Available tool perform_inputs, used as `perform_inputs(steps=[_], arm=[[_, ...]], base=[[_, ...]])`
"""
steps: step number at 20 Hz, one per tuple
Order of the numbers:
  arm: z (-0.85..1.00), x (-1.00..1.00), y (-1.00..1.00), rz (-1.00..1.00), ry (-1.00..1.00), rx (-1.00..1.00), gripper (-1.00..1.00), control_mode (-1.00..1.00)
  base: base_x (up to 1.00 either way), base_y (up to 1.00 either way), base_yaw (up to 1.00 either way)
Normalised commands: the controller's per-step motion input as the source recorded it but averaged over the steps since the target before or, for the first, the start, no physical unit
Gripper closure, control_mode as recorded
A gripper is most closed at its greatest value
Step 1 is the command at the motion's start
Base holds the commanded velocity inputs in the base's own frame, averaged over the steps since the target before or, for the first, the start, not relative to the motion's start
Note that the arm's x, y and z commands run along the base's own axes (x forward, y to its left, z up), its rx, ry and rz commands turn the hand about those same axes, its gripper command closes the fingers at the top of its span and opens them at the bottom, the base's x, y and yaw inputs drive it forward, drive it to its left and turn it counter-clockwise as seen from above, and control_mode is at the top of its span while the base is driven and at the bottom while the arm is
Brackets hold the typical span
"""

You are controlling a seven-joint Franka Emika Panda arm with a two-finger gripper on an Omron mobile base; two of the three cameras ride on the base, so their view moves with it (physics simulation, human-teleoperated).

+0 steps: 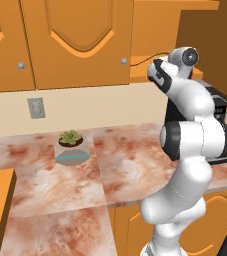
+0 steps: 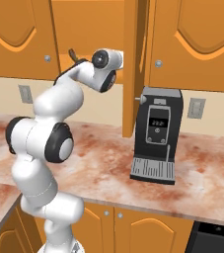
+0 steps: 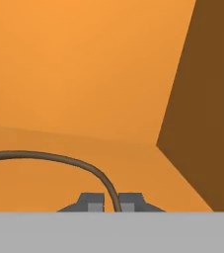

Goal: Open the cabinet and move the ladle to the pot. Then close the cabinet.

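The marbled counter (image 1: 125,165) runs below a row of orange wall cabinets. The cabinet (image 2: 129,69) stands open: in the right base view its door projects edge-on toward the camera, just left of the coffee machine (image 2: 155,136). The white arm reaches up into the open compartment, whose orange interior (image 3: 84,74) and darker side wall (image 3: 207,99) appear in the hand view. A small potted succulent (image 1: 71,145) sits on the counter, well apart from the arm. A wall outlet (image 1: 36,107) is set in the backsplash. The gripper (image 3: 111,202) is clenched on the ladle (image 3: 59,160); the thin dark handle passes between the two fingertips and curves away to the left. The ladle is inside the cabinet, at the gripper.
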Motion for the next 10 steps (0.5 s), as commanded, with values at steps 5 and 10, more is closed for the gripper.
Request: perform_inputs(steps=[5,10], arm=[[0.56,-0.17,0.00,-0.25,0.00,-0.04,1.00,-1.00],[0.49,-0.55,0.01,-0.19,0.04,0.00,1.00,-1.00]], base=[[0.00,0.00,0.00],[0.00,0.00,0.00]])
